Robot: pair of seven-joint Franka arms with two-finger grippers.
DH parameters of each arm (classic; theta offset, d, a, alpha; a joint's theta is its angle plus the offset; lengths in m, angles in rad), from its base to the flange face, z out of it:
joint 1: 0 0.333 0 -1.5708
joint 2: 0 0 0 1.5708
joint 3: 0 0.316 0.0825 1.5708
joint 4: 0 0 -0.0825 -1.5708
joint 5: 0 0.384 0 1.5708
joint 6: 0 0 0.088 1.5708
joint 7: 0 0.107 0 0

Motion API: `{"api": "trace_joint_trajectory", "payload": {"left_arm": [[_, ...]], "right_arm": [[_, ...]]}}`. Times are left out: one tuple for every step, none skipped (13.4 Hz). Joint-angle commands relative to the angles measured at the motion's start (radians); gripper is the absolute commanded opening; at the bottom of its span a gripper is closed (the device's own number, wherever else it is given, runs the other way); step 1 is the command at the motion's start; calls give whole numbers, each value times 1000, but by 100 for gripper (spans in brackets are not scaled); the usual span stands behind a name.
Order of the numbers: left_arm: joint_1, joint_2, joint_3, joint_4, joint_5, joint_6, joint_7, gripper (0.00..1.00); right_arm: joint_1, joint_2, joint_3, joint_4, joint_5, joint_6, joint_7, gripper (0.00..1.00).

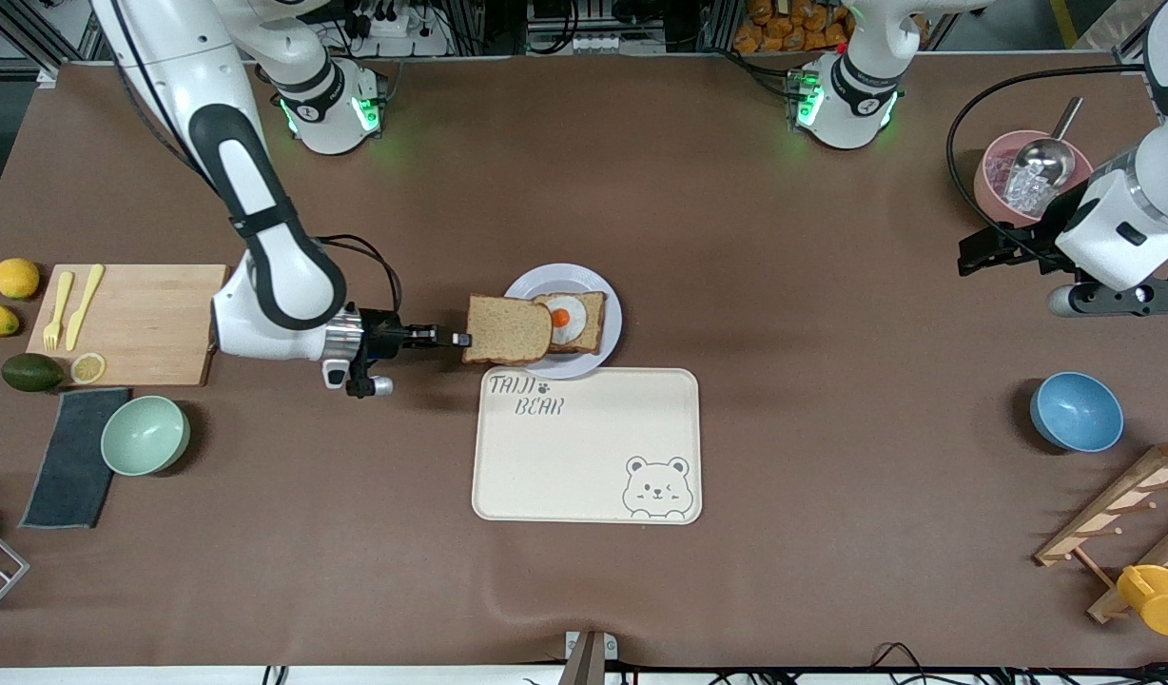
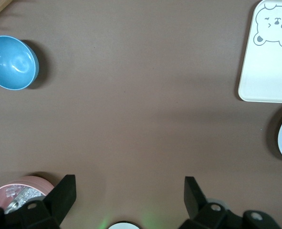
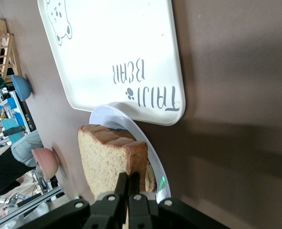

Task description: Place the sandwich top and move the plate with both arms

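Right gripper [image 1: 458,338] pinches sandwich top [image 1: 506,330] by its crust edge, over plate [image 1: 607,301] rim (short of the egg slice [image 1: 573,322]). Left gripper [image 2: 129,193] waits, jaws released.

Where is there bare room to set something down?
Bare brown table lies between the tray and the blue bowl. The tray's surface is free too. Crowded: the plate under the sandwich top, and the cutting board.

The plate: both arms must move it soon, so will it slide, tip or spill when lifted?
The plate looks stiff and smooth, probably slippery for an end effector. Its raised rim is thin, so grip seems narrow. The egg-topped slice lies loose on it, so tilting would likely shift it.
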Motion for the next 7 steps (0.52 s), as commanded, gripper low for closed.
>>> {"api": "trace_joint_trajectory", "payload": {"left_arm": [[7, -2, -1, 14, -22, -19, 13, 100], [7, -2, -1, 14, -22, -19, 13, 100], [7, -2, -1, 14, -22, -19, 13, 100], [7, -1, -1, 16, -22, -19, 13, 100], [9, -2, -2, 16, -22, -19, 13, 100], [7, -1, -1, 14, -22, -19, 13, 100], [9, -2, -1, 14, -22, -19, 13, 100]], "right_arm": [[61, -33, -11, -39, 80, 39, 3, 0], [90, -31, -11, -44, 92, 63, 3, 0], [107, -31, -11, -48, 117, 79, 1, 0], [116, -31, -11, -53, 144, 78, -6, 0], [125, -31, -10, -64, 158, 78, -31, 0], [128, -31, -10, -73, 190, 78, -66, 0], [133, -28, -10, -81, 229, 76, -100, 0]]}}
